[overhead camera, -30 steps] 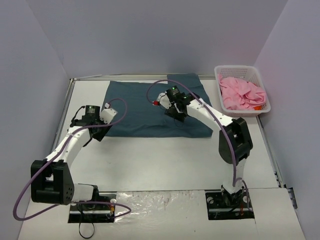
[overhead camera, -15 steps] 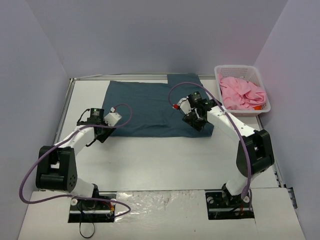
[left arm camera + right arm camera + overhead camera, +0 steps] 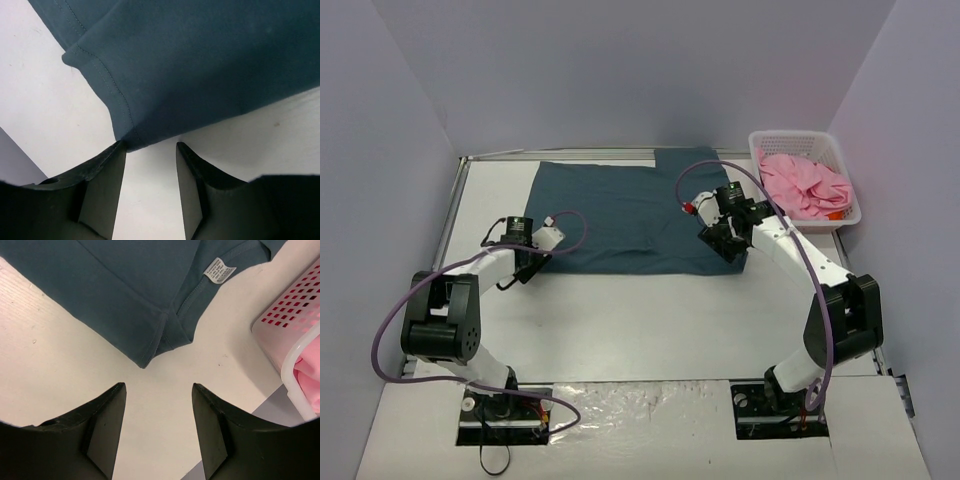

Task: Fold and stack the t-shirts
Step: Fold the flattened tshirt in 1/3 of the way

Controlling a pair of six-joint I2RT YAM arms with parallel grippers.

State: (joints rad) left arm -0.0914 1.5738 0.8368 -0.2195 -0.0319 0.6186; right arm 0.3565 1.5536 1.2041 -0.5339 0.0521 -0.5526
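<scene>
nearest, bare white table (image 3: 650, 320) in front of the dark teal t-shirt (image 3: 620, 215). at the shirt's near left corner: left gripper (image 3: 150, 147), jaws open, stitched hem corner just at the fingertips, nothing clamped. at the shirt's near right corner: right gripper (image 3: 157, 387), jaws open wide, folded corner just ahead, apart from both fingers. shirt itself folded lengthwise on the table, white sewn label (image 3: 220, 270) showing near the right edge. beyond the shirt's far right corner: white lattice basket (image 3: 790, 136), pink t-shirt (image 3: 805, 185) crumpled inside.
</scene>
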